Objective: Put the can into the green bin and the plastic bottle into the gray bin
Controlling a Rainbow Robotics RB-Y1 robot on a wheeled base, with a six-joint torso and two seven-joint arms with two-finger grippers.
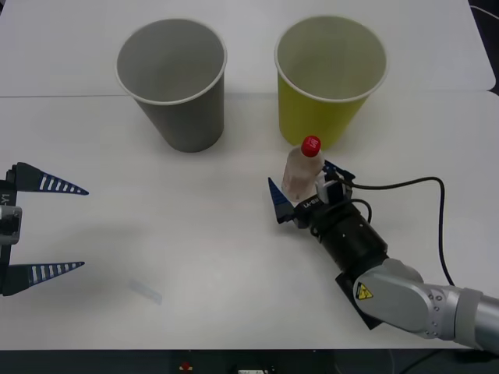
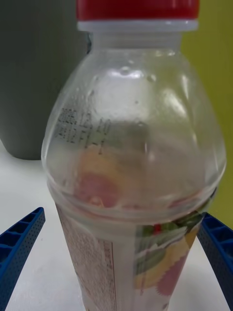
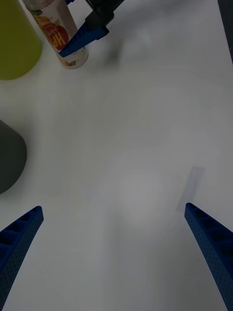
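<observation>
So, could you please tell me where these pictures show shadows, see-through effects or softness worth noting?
Front view: soft shadows lie under the open left gripper and beside the right gripper flanking the small clear plastic bottle with red cap. Right wrist view: the large gray paper cup and yellow-green paper cup show dimly through the bottle. Left wrist view: a faint smudge marks the white table.

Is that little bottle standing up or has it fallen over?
Standing up. The bottle sits on its base on the table, red cap on top, between the right gripper's open blue fingers, in front of the green cup.
</observation>
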